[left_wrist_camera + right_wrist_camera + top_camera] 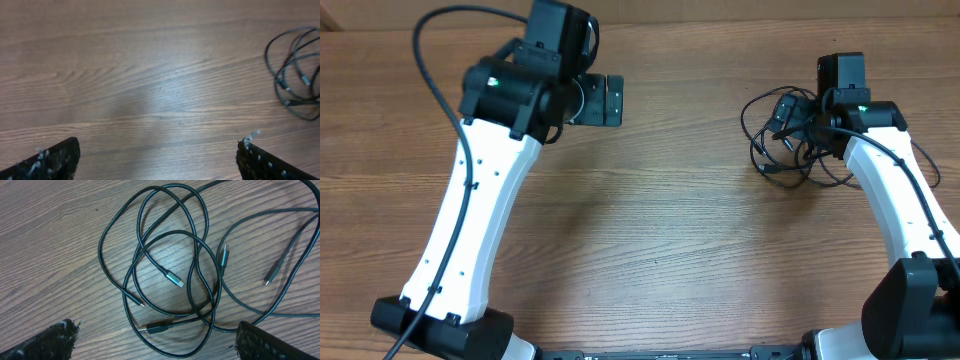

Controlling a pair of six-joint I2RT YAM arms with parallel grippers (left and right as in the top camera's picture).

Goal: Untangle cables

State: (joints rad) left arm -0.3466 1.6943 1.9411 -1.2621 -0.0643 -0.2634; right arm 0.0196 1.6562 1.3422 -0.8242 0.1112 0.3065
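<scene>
a: where did the tangle of thin black cables (172, 278) lie?

b: on the brown wooden table (650, 230), just below the black-fingered right gripper (159, 339), whose jaws stood wide and empty. the left gripper (157, 162), equally wide, hung well apart from them.

a: the risk?

b: closing on crossed strands would likely have pinched several at once. pulling then might have tightened the knot or dragged the whole bunch.

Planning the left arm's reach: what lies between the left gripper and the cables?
Nothing: bare table between left gripper and cables, overhead view.
</scene>
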